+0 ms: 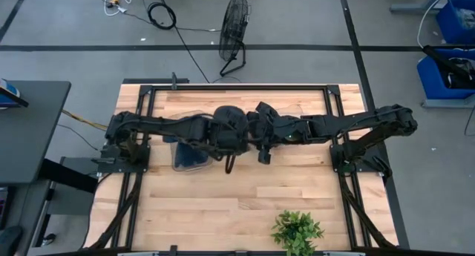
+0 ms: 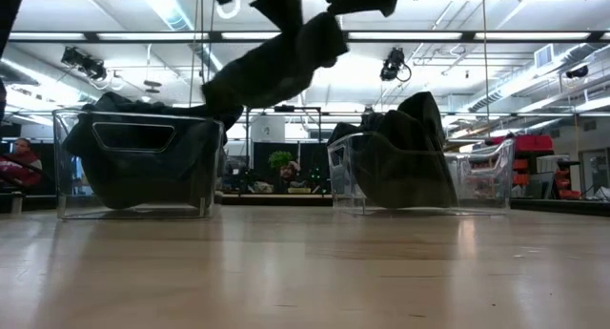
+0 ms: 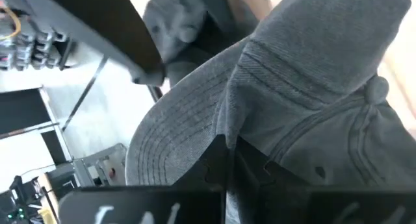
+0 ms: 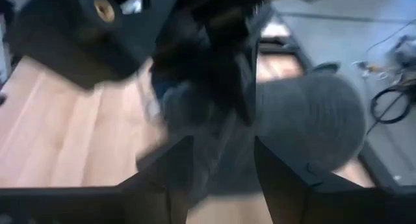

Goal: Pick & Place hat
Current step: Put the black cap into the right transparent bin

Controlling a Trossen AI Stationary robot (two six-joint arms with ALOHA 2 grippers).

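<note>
we count two arms, both reaching in over the middle of the table [image 1: 223, 204] and meeting there. the left gripper [image 3: 229, 152] is clenched on a grey hat [image 3: 299, 87]; its wrist view shows the two fingers pinched together on the cloth where brim meets crown, with the stitched brim curving off to one side. the low view shows this hat [image 2: 276, 67] hanging high in the air, well clear of the wood, draped and tilted. the right gripper [image 4: 218, 159] is just beside it with its jaws spread apart and nothing between them, a blurred grey hat shape ahead of them.

we count two clear bins in the low view: one bin [image 2: 138, 162] on that picture's left, another bin [image 2: 419, 172] on its right, each with dark hats piled inside. how many hats lie in each we cannot tell. from above only one bin [image 1: 185, 156] shows plainly, under the left arm. one plant [image 1: 297, 230] stands at the near edge. one fan [image 1: 236, 30] stands on the floor beyond the table.
</note>
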